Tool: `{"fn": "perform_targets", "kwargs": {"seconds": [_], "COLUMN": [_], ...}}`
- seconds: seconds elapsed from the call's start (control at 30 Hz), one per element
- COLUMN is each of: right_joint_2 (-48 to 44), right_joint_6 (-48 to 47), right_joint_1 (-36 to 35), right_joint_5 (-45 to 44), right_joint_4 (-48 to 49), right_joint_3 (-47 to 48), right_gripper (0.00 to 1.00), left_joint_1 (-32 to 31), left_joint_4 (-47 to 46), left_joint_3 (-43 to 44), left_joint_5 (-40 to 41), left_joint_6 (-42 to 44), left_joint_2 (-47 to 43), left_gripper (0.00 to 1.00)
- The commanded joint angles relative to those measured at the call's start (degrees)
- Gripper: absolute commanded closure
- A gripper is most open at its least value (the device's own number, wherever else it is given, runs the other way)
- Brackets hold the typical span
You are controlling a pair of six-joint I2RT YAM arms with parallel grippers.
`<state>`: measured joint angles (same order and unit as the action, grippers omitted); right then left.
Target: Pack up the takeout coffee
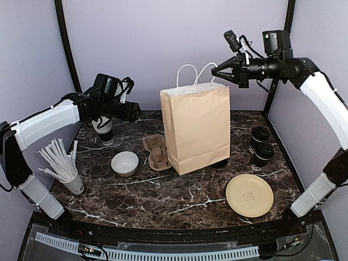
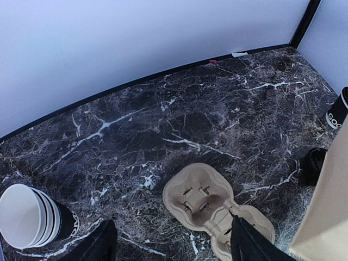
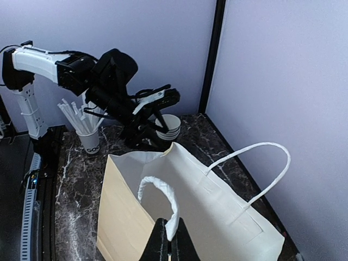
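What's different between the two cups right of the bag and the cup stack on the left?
The two lidded cups wear black lids; the cup stack is open, showing white insides. The lidded cups stand singly, side by side; the stack is nested. Both are black with white lettering.

You see the dark marble worktop (image 2: 163, 109) run to its far edge at the wall. A brown cup tray (image 2: 209, 204) lies between your wide-apart jaws. A stack of cups (image 2: 32, 217) sits beside one jaw, a paper bag (image 2: 326, 212) beside the other. A black cup (image 2: 338, 111) stands past the bag, toward the far corner.
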<state>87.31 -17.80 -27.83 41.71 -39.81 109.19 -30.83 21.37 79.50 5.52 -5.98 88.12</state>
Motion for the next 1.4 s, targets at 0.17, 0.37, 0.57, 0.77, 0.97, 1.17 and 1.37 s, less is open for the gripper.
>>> {"fn": "perform_targets", "kwargs": {"seconds": [0.17,0.37,0.57,0.77,0.97,1.17,1.37], "right_joint_2": [-4.1,-4.9,-3.4,-1.4,-0.1,0.1,-0.3], "right_joint_6": [-0.6,0.8,2.0,2.4,1.1,-3.1,-10.8], "right_joint_1": [-6.4,-7.7,-8.2,-8.8,-11.1,-12.5,-12.6], "right_joint_5": [5.0,4.7,5.8,7.0,8.8,7.3,12.1], "right_joint_4": [-3.7,-1.6,-0.6,-0.9,-2.2,-5.0,-13.6], "right_joint_3": [-7.6,-12.3,-11.5,-8.7,-9.2,-10.8,-11.7], "right_gripper": [1.00,1.00,1.00,1.00,1.00,1.00,0.79], "left_joint_1": [0.9,1.0,1.1,1.1,1.3,1.5,1.5], "left_joint_4": [3.5,3.8,3.3,3.5,3.9,4.3,5.4], "left_joint_3": [1.8,1.3,0.5,0.9,1.3,1.1,0.5], "left_joint_5": [1.8,1.4,0.7,1.1,1.9,2.1,0.8], "left_joint_6": [1.3,1.4,1.4,2.6,3.7,4.1,4.7], "left_joint_2": [-0.8,-1.2,-0.8,-0.4,-0.2,-0.1,-0.2], "left_gripper": [0.26,0.26,0.26,0.26,0.26,0.26,0.26]}}
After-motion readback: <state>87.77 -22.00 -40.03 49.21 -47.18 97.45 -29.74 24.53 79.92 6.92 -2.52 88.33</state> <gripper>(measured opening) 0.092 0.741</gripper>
